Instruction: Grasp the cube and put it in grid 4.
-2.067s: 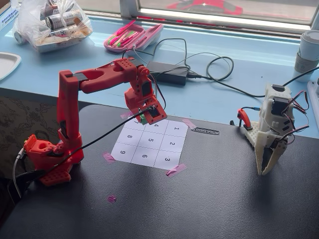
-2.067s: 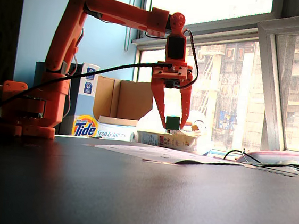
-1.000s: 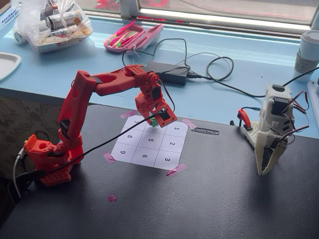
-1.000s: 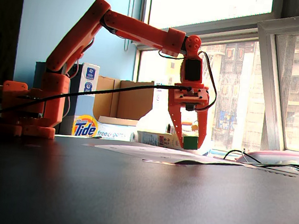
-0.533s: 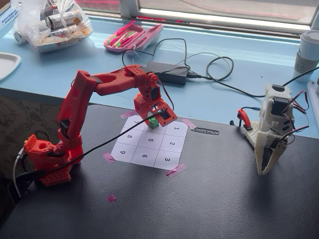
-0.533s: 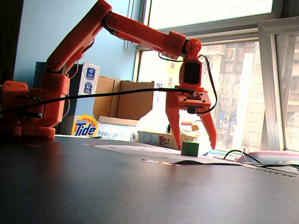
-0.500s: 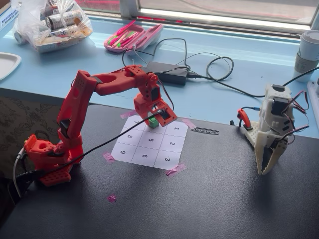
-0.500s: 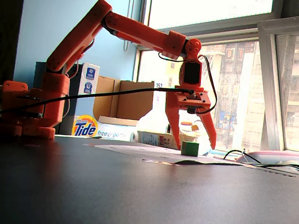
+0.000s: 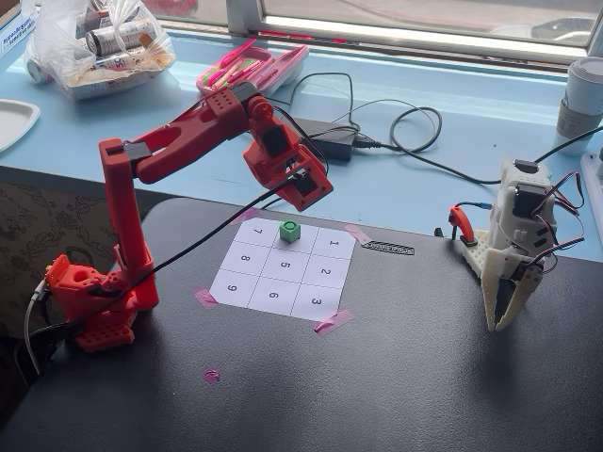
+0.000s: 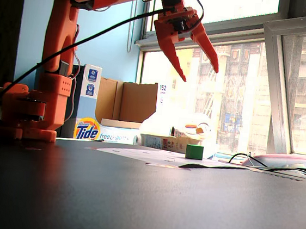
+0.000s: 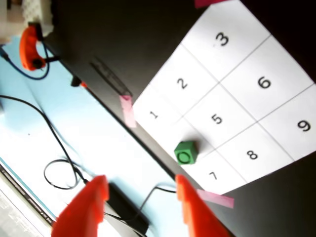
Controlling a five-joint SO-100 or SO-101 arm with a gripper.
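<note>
Wrist view: the cube [image 11: 185, 152] sits on the numbered sheet [image 11: 232, 94], in the cell between 1 and 7, next to 5. That cell's digit is hidden under the cube, so grid 4 [image 11: 173, 136] is read from its neighbours only. A dark ring shows on the cube's top face. 2 orange fingers [image 11: 84, 207] of the end effector [image 11: 143, 190] enter from the bottom edge, spread apart, nothing between them. A pink tape strip [image 11: 127, 109] holds the sheet edge near 1.

A fixed view from above: the cube [image 9: 289, 231] rests in the top middle cell, 7 to its left and 1 to its right as seen here. The end effector [image 9: 306, 188] hangs above and behind it, clear of the cube, at the end of the red arm [image 9: 179, 151]. This view also shows a second, white arm [image 9: 513, 254] at the right of the black desk [image 9: 396, 377], well apart from the sheet.

A fixed view at desk level: only this one gives the height. The end effector [image 10: 200, 56] is raised well above the cube [image 10: 194, 151], jaws wide and empty, and the cube stands flat on the paper. The digits cannot be read from here.
</note>
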